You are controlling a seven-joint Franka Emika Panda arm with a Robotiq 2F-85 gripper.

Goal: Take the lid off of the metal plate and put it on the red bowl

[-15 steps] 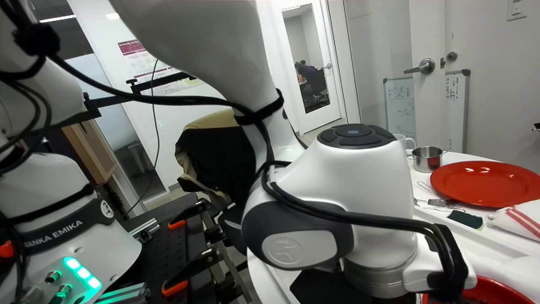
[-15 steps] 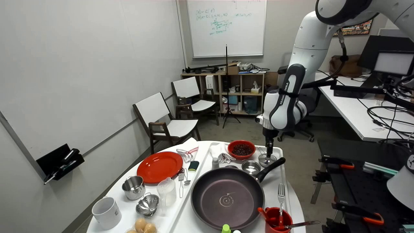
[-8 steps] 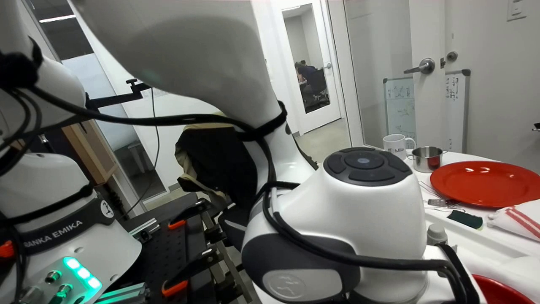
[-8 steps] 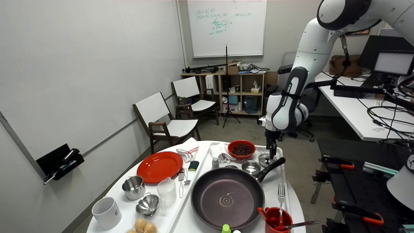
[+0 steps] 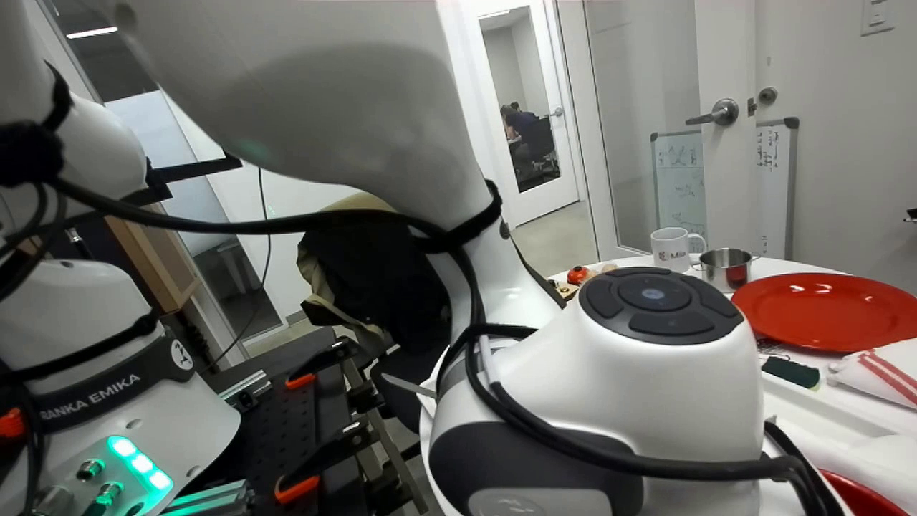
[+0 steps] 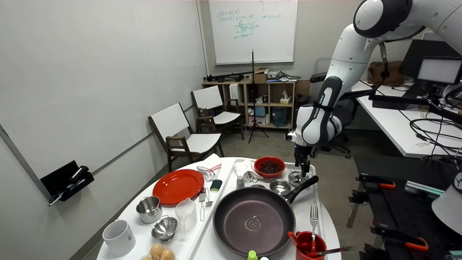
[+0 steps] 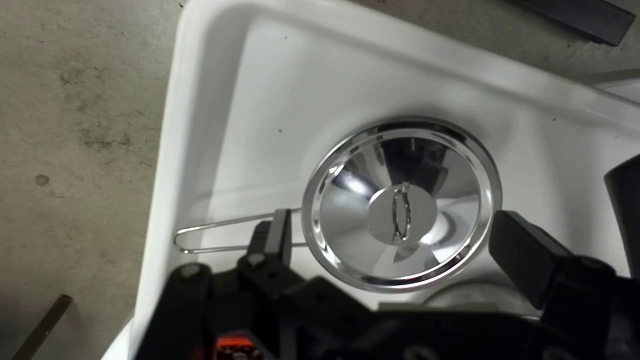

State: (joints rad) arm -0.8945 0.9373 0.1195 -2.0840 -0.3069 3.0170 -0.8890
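The shiny metal lid [image 7: 345,235] with a small wire handle [image 7: 408,215] lies in the wrist view, on a small metal dish with a long wire handle [image 7: 225,222]. The dish's body is hidden under the lid. The lid also shows in an exterior view [image 6: 296,179]. My gripper [image 7: 392,217] is open and empty above it, one finger [image 7: 281,232] on each side of the lid's handle. The gripper also shows in an exterior view [image 6: 303,169]. The red bowl [image 6: 267,176], holding dark red beans, stands beside the lid; a sliver of it shows in the wrist view [image 7: 235,342].
A white tray [image 7: 280,90] with a raised rim holds the lid and bowl. A metal bowl [image 6: 280,187] and a black frying pan [image 6: 252,206], its handle [image 6: 303,187] reaching close to the lid, stand nearby. A white cloth [image 6: 247,171] lies beside the bowl.
The arm has come down and shifted slightly. The fingers look more spread in an exterior view; whether from opening or turning I cannot tell. The lid and bowl have not moved.
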